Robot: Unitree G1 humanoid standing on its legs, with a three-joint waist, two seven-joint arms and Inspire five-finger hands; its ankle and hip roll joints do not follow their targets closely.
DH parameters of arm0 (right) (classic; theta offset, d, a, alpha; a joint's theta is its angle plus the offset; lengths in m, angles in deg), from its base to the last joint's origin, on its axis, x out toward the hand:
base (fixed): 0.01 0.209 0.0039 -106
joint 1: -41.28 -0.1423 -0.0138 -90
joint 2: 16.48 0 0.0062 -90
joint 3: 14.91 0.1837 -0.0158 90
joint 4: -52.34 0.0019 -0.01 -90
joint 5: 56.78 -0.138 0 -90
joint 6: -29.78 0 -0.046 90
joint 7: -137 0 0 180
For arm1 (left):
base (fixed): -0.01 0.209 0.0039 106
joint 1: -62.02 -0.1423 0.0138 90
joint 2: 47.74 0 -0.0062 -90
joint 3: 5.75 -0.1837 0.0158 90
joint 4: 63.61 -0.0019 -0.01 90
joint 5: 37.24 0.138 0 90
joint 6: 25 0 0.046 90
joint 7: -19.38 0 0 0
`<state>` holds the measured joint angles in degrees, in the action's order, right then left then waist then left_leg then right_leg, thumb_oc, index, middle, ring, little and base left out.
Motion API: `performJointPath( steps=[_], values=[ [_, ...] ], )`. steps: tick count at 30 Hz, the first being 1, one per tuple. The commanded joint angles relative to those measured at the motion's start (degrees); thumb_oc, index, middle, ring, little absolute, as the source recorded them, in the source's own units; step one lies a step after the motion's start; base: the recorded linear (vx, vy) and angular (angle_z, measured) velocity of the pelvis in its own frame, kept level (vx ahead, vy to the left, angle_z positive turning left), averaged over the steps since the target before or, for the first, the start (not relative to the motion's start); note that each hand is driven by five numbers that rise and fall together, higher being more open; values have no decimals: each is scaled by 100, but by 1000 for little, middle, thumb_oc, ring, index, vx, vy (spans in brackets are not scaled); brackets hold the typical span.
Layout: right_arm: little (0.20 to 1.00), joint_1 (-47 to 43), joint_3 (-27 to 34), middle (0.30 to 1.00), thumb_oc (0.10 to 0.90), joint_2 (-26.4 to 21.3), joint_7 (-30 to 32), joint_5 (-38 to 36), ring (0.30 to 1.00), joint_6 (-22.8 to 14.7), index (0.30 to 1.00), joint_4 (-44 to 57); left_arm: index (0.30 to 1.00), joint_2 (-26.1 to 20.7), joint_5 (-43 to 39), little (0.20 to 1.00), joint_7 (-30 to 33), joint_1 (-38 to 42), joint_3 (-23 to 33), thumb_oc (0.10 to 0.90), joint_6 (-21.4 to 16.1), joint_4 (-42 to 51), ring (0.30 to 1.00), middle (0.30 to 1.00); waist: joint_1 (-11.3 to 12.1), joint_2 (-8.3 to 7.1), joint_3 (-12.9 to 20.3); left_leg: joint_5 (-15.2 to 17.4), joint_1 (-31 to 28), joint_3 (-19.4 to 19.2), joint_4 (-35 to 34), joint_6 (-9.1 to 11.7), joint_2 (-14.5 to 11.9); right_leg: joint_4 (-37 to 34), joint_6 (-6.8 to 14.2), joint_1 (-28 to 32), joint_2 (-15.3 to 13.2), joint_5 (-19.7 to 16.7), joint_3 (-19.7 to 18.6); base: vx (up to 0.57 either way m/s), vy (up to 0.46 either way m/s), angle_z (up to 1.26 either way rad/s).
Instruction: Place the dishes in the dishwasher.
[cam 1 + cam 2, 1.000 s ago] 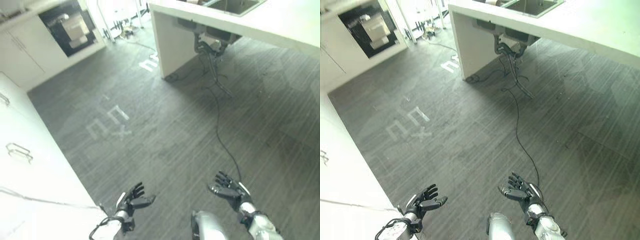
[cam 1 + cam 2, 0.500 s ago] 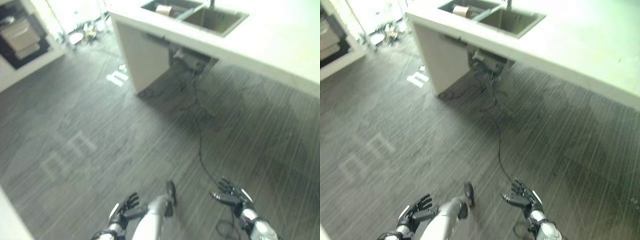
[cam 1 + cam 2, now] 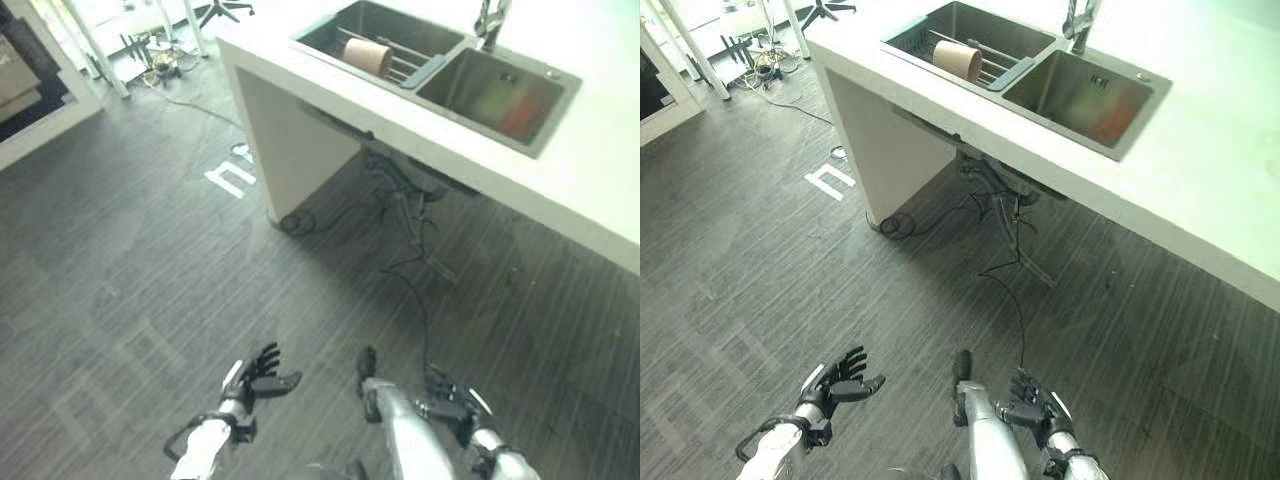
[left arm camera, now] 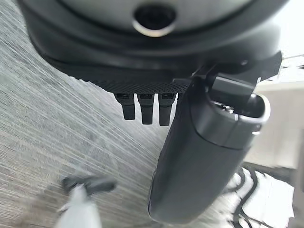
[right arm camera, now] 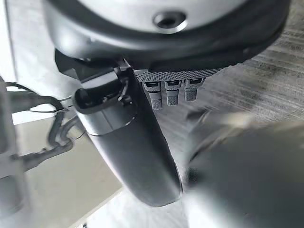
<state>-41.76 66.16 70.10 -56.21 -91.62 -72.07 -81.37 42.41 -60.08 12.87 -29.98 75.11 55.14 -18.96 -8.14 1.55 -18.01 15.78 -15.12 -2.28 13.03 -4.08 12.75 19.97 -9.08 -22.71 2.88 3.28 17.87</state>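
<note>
A double steel sink (image 3: 548, 110) is set in a white counter (image 3: 600, 200) ahead of me. In its left basin (image 3: 910, 35) a tan cup (image 3: 957, 59) lies on its side on a wire rack. Something red and green (image 3: 505, 105) shows in the right basin. My left hand (image 3: 257, 374) hangs low over the dark floor, open and holding nothing. My right hand (image 3: 1032, 411) is low on the right, also open and holding nothing. Both are far below and short of the counter.
Dark striped floor (image 3: 130, 240) spreads in front of the counter, with white tape marks (image 3: 228, 178). Pipes and cables (image 3: 405, 205) hang under the sink and trail on the floor. A tap (image 3: 488, 20) stands behind the sink. Chair and table legs (image 3: 150, 50) stand at the back left.
The camera has swung right and closer to the counter, so the sink is in full view. Both hands stay low and open.
</note>
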Motion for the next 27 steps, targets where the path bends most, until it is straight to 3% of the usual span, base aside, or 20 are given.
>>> performJointPath(
  steps=[1, 2, 5, 8, 10, 12, 15, 18, 20, 21, 22, 23, 25, 27],
  values=[
    [900, -592, 309, 900, 800, -279, 28, -105, 900, -489, 900, 298, 900, -107, -4, 900, -99, 170, -86, 800, -415, 589, 900, 900, 152, -150, 395, -1039, 893, 48, 416, 462, -943, -278, 1384, 1126, -681, 55, -936, 238, -116, 34],
    [900, -619, 301, 900, 800, -318, 53, -161, 900, -510, 900, 278, 900, -85, 48, 900, -113, 200, -134, 800, -416, 603, 900, 900, 199, -225, 393, -1234, 1047, 54, 748, 523, -910, -278, 1357, 1248, -734, 135, -1030, 200, -93, 32],
    [900, -656, 302, 900, 800, -417, 102, -32, 900, -475, 900, 279, 900, -92, -22, 900, -82, 245, -190, 800, -315, 713, 900, 900, 285, -281, 383, -1351, 1624, -109, 1467, 580, -989, -278, 1274, 1511, -794, 310, -1100, 194, -15, -15],
    [900, -669, 308, 900, 800, -440, 234, -69, 900, -425, 900, 203, 900, -152, -67, 900, -182, 309, -193, 800, -255, 665, 900, 900, 366, -194, 346, -1214, 1836, -150, 416, 567, -1246, -278, 1322, 1763, -704, 519, -1184, 256, 156, -21],
    [900, -670, 278, 900, 800, -472, 298, -121, 900, -413, 900, 140, 900, -153, -74, 900, -180, 286, -222, 800, -291, 640, 900, 900, 466, -102, 298, -1148, 2345, 123, 416, 704, -1398, -278, 1370, 1866, -608, 623, -1238, 246, 242, -3],
    [900, -649, 279, 900, 800, -510, 287, -139, 900, -399, 900, 5, 900, -142, -68, 900, -168, 171, -209, 800, -339, 643, 900, 900, 650, -86, 245, -1284, 2840, 356, 416, 832, -1522, -278, 1406, 2042, -618, 781, -1314, 253, 277, -13],
    [900, -557, 395, 900, 800, -483, 404, -164, 900, -338, 900, -151, 900, -135, 73, 900, -229, 173, -192, 800, -342, 523, 900, 900, 599, -54, 322, -1168, 2793, 38, 416, 785, -1702, -278, 1491, 2058, -817, 815, -1113, 173, 276, -77],
    [900, -503, 568, 900, 800, -345, 385, -362, 900, -339, 900, -603, 900, -166, 394, 900, -178, 297, -323, 800, -515, 283, 900, 900, 555, 16, 453, -832, 2463, 142, 416, 640, -1493, -278, 1583, 2032, -1003, 700, -1058, 205, 318, -10],
    [900, -490, 638, 900, 800, -246, 427, -421, 900, -325, 900, -758, 900, -190, 500, 900, -165, 329, -404, 800, -520, 273, 900, 900, 518, 94, 479, -746, 2368, 188, 416, 496, -1407, -278, 1558, 2128, -927, 664, -1092, 217, 252, 4],
    [900, -478, 675, 900, 800, -189, 430, -473, 900, -317, 900, -831, 900, -217, 539, 900, -172, 365, -428, 800, -476, 289, 900, 900, 484, 156, 461, -701, 2295, 185, 416, 399, -1387, -278, 1562, 2183, -881, 530, -1035, 233, 311, 2],
    [900, -507, 719, 900, 800, -119, 368, -555, 900, -326, 900, -972, 900, -286, 530, 900, -170, 434, -480, 800, -438, 287, 900, 900, 463, 247, 389, -615, 2177, 16, 416, 256, -1412, 239, 1651, 1974, -959, 201, -739, 185, 297, -5],
    [900, -547, 726, 900, 800, -97, 349, -506, 900, -331, 900, -1046, 900, -317, 471, 900, -144, 464, -517, 800, -412, 288, 900, 900, 474, 272, 336, -568, 2128, -69, 416, 207, -1400, 548, 1664, 1802, -1032, 115, -639, 144, 252, -26],
    [900, -624, 731, 900, 800, -66, 423, -406, 900, -360, 900, -1194, 900, -345, 390, 900, -102, 498, -536, 800, -363, 291, 900, 900, 501, 296, 276, -506, 2066, -221, 416, 188, -1408, 695, 1675, 1665, -1119, 28, -439, 101, 93, -75],
    [900, -725, 747, 900, 800, -27, 543, -670, 900, -268, 900, -1407, 900, -346, 327, 900, -78, 528, -562, 800, -350, 256, 900, 900, 485, 278, 253, -430, 2018, -330, 416, 205, -1403, 266, 1691, 1643, -1047, 28, -406, 132, -33, -66]
  ],
)
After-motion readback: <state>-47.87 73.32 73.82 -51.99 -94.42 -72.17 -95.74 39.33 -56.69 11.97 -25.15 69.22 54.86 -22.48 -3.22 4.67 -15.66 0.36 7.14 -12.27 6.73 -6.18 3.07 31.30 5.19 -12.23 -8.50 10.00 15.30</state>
